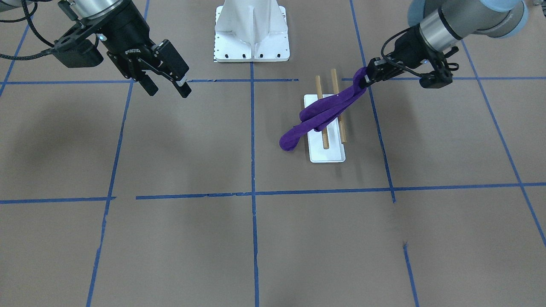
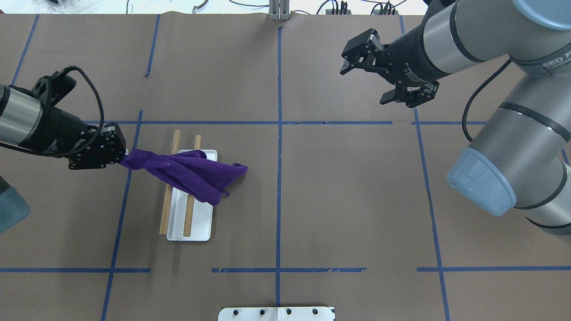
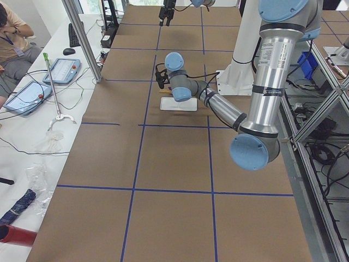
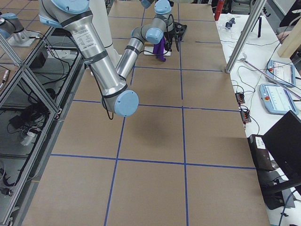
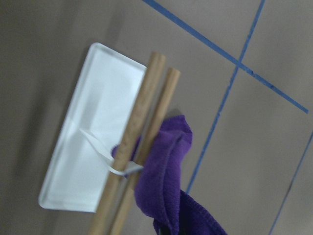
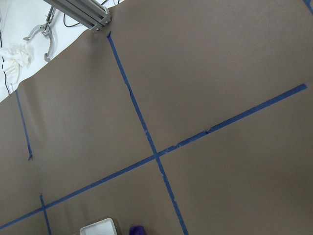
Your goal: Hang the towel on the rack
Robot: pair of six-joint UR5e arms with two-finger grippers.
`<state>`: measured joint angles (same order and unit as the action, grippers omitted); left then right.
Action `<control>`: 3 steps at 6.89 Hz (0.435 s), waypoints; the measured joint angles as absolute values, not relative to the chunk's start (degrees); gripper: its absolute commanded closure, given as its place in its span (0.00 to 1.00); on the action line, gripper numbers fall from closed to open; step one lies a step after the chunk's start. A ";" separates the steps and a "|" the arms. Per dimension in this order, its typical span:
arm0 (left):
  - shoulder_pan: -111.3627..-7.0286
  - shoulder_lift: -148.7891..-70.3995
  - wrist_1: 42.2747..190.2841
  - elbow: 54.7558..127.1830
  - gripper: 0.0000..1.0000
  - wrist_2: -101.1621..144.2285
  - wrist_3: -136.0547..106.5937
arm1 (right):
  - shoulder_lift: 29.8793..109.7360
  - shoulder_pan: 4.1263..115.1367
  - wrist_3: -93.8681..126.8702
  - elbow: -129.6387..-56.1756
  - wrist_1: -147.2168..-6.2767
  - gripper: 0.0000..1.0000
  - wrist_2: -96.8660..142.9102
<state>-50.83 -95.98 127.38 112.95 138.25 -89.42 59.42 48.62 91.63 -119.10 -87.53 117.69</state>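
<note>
Sitting nearest the robot's base, the white flat base plate (image 2: 200, 223) is carrying two parallel wooden dowels (image 2: 166, 214) raised over it, both running straight away from the robot. The deep purple cloth towel (image 2: 187, 171) is lying bunched across both dowels, its long axis slanting crosswise to them. One end is pointing outward to the robot's left, the free end toward the middle of the brown paper-covered table (image 2: 312, 200). I cannot tell whether that free end is touching the paper. Just beyond the outer dowel, the left gripper (image 2: 125, 154) is pinching the towel's outer end, jaws closed tight on the cloth. It is probably holding that end out sideways so the strip is trailing over both rails before release. Farthest out, the right gripper (image 2: 363, 84) is hovering with jaws spread wide and empty, well apart from the rack, likely just keeping clear.
</note>
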 measured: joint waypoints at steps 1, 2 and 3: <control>-51.55 -94.26 127.38 111.50 1.00 138.25 -85.76 | 59.81 48.75 90.02 -118.00 -87.54 0.00 117.63; -51.72 -93.70 127.39 109.94 1.00 138.23 -83.94 | 59.96 48.92 87.94 -116.40 -87.54 0.00 117.57; -51.68 -93.62 127.49 108.51 0.24 138.19 -83.26 | 60.00 49.25 86.16 -115.05 -87.54 0.00 117.48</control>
<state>-51.68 -93.62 127.49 108.51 138.19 -83.26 60.00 49.25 86.16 -115.05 -87.54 117.48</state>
